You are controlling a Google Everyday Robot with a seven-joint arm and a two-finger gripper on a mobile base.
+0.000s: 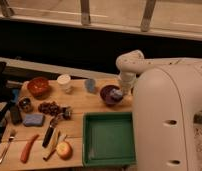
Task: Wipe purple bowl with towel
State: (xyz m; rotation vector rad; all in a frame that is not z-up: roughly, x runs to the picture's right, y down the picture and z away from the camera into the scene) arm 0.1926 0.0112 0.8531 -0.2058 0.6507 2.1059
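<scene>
The purple bowl sits on the wooden table at the right, just above the green tray. A pale bluish towel lies inside the bowl. My gripper reaches down from the white arm toward the bowl's right side, over the towel. The arm hides the bowl's right rim.
A green tray stands at the front right. A red bowl, white cup, small blue cup, blue sponge, apple, carrot, fork and dark items lie across the table.
</scene>
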